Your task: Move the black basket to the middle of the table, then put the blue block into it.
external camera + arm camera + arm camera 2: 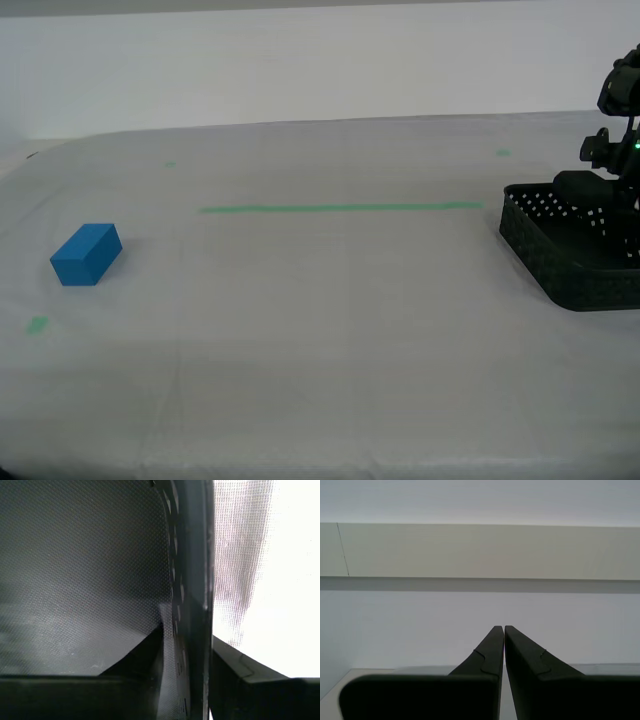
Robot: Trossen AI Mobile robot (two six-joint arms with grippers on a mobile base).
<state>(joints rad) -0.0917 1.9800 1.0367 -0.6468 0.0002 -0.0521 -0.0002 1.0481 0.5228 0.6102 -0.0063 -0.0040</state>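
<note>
The black basket (565,252) stands on the table (320,380) at the exterior view's far right, partly cut by the frame edge. My first gripper (598,192) reaches down onto its far side. In the first wrist view my first gripper (187,636) straddles the basket's wall (192,580), one finger inside and one outside, both touching it. The blue block (87,253) lies on the table far off at the exterior view's left. My second gripper (503,628) is shut and empty, pointing at a pale wall; it does not show in the exterior view.
A thin green tape line (340,208) runs across the table's middle. Small green tape marks (38,324) lie near the block and toward the far edge. A white wall stands behind the table.
</note>
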